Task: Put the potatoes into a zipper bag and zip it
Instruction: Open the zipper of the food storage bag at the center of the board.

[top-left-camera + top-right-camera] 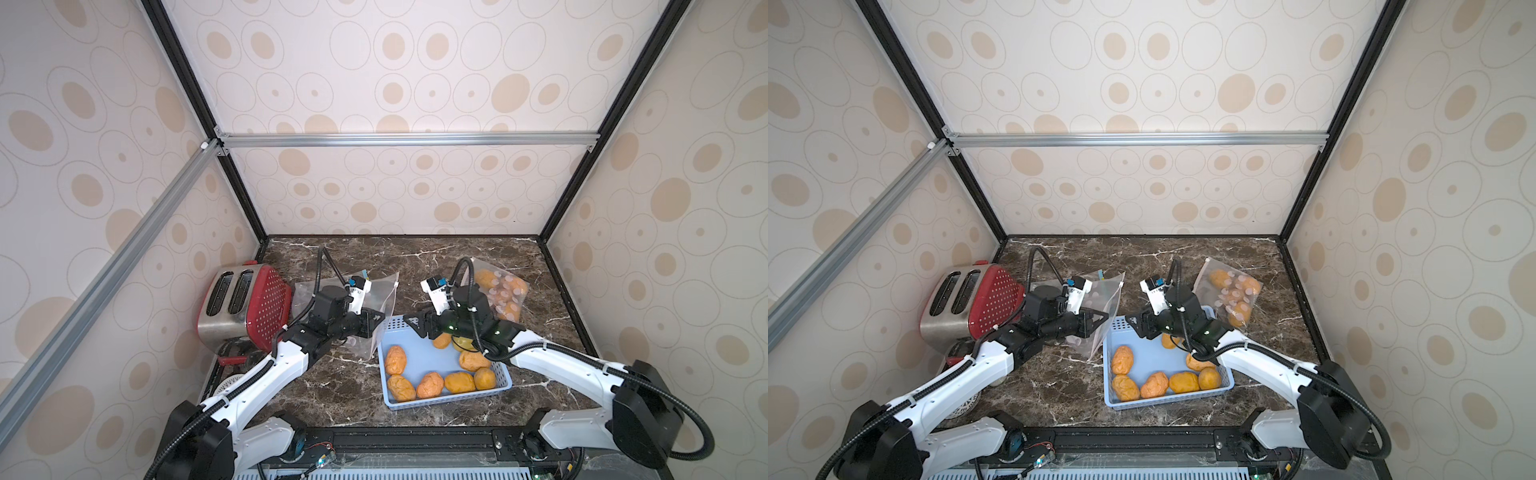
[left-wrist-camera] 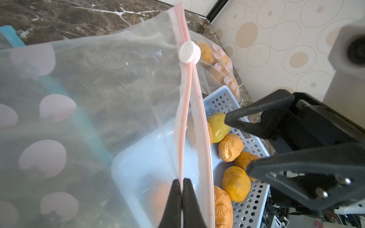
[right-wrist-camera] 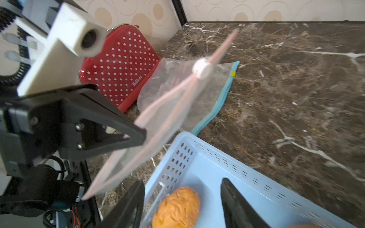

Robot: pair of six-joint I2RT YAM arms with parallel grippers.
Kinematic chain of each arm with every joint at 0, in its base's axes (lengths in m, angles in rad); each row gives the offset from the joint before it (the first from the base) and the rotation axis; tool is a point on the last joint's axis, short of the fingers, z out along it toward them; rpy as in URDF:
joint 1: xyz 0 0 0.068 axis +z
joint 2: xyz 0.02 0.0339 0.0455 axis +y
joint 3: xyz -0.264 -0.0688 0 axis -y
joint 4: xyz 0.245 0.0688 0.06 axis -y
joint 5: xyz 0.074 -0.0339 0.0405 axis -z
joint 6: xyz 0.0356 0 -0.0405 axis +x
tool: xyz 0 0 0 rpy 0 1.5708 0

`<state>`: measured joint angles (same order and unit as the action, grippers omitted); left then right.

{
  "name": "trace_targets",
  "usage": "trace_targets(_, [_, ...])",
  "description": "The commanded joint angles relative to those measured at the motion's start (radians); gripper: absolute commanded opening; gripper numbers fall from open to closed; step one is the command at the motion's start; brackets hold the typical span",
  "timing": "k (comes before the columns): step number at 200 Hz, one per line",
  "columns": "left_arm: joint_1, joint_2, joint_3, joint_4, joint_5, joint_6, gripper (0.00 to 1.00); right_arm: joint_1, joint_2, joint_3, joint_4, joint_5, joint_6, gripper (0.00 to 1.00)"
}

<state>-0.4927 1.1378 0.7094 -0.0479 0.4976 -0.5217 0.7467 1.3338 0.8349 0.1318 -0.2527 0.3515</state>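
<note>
A clear zipper bag (image 1: 384, 291) (image 2: 98, 88) with a pink zip strip and a white slider (image 2: 189, 51) hangs lifted beside a blue basket (image 1: 415, 403). My left gripper (image 1: 380, 318) (image 2: 182, 179) is shut on one lip of the bag's mouth, which gapes a little. Several wrinkly orange potatoes (image 1: 430, 384) (image 1: 1154, 384) lie in the basket, with a yellowish-green one (image 2: 218, 127) among them. My right gripper (image 1: 409, 322) (image 3: 182, 181) stands open over the basket's far end, facing the bag's mouth, with nothing between its fingers. One potato (image 3: 177, 207) lies just below them.
A second zipper bag (image 1: 503, 295) (image 1: 1235, 293) filled with potatoes lies at the back right. A red and steel toaster (image 1: 245, 303) stands at the left, close behind the left arm. A flat bag with a blue edge (image 3: 223, 94) lies on the marble under the lifted one.
</note>
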Motion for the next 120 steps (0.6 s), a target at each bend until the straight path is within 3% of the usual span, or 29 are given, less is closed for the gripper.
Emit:
trace_targets(1, [-0.02,0.01,0.002,0.087,0.01,-0.031,0.0,0.06,0.079,0.114,-0.063,0.071,0.07,0.64])
trace_targets(39, [-0.029,0.001,0.02,0.054,-0.021,-0.009,0.0,0.091,0.183,0.242,-0.19,0.218,0.083,0.64])
trace_targets(70, [-0.034,0.002,0.031,0.041,-0.056,-0.006,0.0,0.094,0.234,0.288,-0.232,0.231,0.087,0.61])
trace_targets(120, [-0.036,-0.043,0.077,-0.062,-0.177,0.019,0.0,0.099,0.248,0.313,-0.308,0.24,0.07,0.38])
